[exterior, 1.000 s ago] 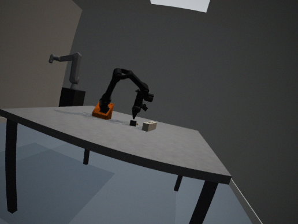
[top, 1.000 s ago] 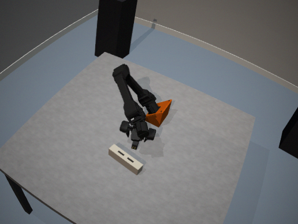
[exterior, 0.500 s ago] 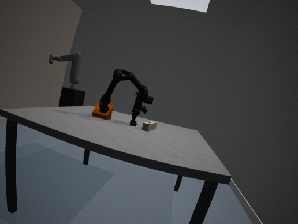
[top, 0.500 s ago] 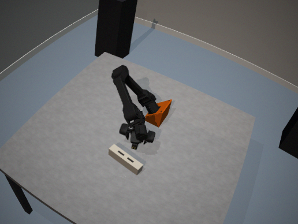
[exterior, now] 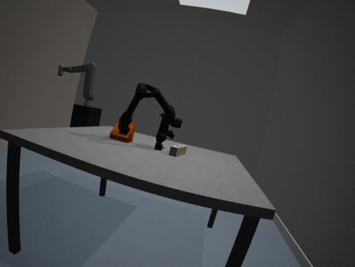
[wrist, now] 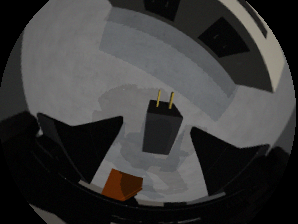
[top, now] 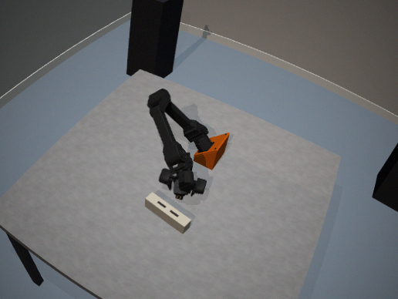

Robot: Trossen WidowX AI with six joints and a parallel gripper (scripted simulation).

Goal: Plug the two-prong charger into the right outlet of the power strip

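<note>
Still, the black gripper (wrist: 160,145) hung wide apart around the small black two-prong charger (wrist: 161,129) lying on the grey table (top: 270,173) (beside the cream power strip (top: 167,212)), so an off-centre close risked tilting its prongs.

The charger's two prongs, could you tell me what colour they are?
Gold, standing out from the black charger body; the prongs show best in the wrist view.

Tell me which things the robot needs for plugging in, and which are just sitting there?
Needed: charger, power strip, open gripper straddling the charger.
Just there: orange arm base, grey arm on a black stand, black pillar.
</note>
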